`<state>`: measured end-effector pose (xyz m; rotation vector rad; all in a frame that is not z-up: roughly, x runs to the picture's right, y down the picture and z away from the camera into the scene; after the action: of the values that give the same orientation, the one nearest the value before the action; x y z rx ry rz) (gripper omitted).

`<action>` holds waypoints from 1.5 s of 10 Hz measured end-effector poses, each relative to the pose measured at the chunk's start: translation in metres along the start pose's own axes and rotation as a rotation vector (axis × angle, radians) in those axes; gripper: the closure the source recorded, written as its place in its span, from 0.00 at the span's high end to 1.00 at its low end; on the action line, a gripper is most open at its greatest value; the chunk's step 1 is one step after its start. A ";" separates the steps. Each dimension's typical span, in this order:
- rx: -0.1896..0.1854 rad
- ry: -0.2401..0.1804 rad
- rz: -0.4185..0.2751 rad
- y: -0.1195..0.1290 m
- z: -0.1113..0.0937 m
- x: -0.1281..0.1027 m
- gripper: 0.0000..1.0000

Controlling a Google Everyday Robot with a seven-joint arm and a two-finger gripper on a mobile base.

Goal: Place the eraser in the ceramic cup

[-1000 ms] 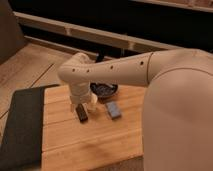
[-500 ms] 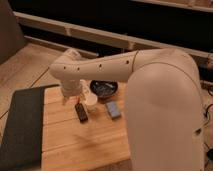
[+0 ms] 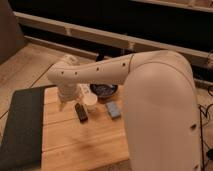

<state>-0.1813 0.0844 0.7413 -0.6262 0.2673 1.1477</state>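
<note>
The black eraser lies flat on the wooden table, just left of the small cream ceramic cup, which stands upright. My gripper hangs at the end of the white arm, to the left of the eraser and slightly behind it, well above the table. It does not hold the eraser. The arm's wrist covers most of the gripper.
A grey-blue block lies right of the cup. A dark shallow bowl sits behind the cup. A dark mat covers the table's left side. My large white arm fills the right of the view.
The arm's end has moved left, away from above the eraser. The eraser, cup and block have not moved.
</note>
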 end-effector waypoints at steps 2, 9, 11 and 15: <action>0.001 -0.005 -0.006 0.001 0.000 -0.001 0.65; 0.020 -0.026 -0.073 0.019 0.028 0.015 0.65; -0.010 -0.053 -0.026 0.011 0.033 0.016 0.65; -0.078 -0.066 0.071 -0.015 0.059 0.023 0.65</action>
<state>-0.1649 0.1323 0.7822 -0.6507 0.1902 1.2499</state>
